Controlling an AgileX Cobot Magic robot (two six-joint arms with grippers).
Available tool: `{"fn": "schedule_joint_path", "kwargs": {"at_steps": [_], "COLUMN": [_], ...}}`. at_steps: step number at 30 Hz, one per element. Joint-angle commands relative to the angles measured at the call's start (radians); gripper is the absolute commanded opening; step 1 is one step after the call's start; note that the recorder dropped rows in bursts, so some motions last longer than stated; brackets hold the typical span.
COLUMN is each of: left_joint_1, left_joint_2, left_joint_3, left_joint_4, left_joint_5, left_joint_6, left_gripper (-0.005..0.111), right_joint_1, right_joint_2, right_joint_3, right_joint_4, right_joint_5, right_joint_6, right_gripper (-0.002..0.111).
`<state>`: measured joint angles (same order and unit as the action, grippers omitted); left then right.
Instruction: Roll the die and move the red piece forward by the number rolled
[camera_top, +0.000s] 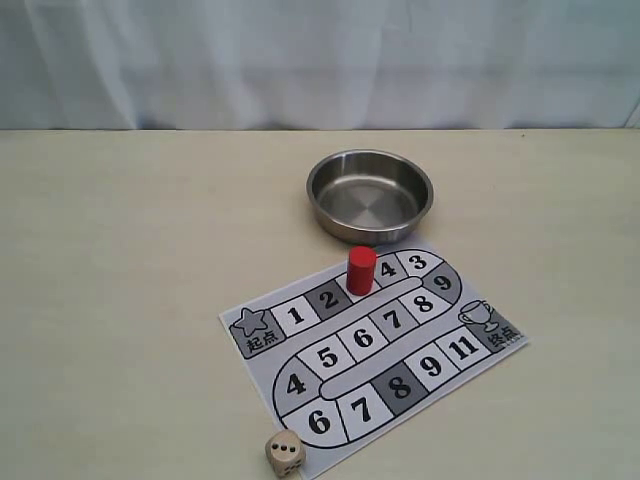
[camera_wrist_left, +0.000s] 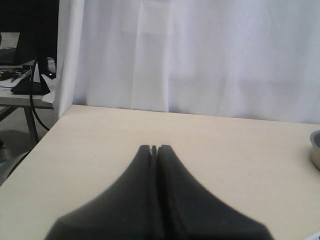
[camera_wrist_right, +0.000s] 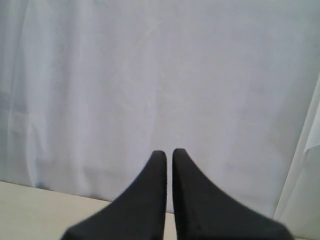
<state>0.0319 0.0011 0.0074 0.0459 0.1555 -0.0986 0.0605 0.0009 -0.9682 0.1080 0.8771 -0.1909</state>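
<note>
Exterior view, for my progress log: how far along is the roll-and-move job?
Done: the die shows 3 and the red piece is on the third square from the start. The small red cylinder stands on the numbered paper board, between squares 2 and 4. In hand: nothing; the left hand and right hand are shut and empty. Left: nothing, it seems; the pale wooden die lies on the table beside square 6, the steel bowl is empty, and roll and move both seem done.

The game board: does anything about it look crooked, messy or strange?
The board lies turned at an angle to the table edge. Its numbers run oddly: 4 then 3 beside the red piece, and 9 then 11. The die sits off it, by the near corner. Nothing looks spilled or damaged.
</note>
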Motion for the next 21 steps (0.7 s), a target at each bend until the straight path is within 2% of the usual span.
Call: {"fn": "schedule_joint_path", "kwargs": {"at_steps": [1, 7, 14, 21], "left_joint_1": [-0.008, -0.008, -0.008, -0.008], "left_joint_2": [-0.001, -0.001, -0.001, -0.001], "left_joint_3": [-0.007, -0.007, -0.007, -0.007], "left_joint_4": [-0.002, -0.002, -0.002, -0.002], "left_joint_5": [-0.012, -0.012, -0.012, -0.012], "left_joint_6": [-0.002, -0.002, -0.002, -0.002], "left_gripper": [0.000, 0.000, 0.000, 0.000], "right_joint_1": [-0.001, -0.001, -0.001, -0.001], "right_joint_2": [-0.001, -0.001, -0.001, -0.001], "right_joint_3": [0.127, 0.341, 0.550, 0.729], "right_joint_4": [-0.008, -0.008, -0.008, -0.016], "right_joint_5": [-0.147, -0.330, -0.424, -0.697], "right_joint_6": [-0.008, -0.005, -0.004, -0.010], "right_gripper": [0.004, 0.004, 0.004, 0.004]}}
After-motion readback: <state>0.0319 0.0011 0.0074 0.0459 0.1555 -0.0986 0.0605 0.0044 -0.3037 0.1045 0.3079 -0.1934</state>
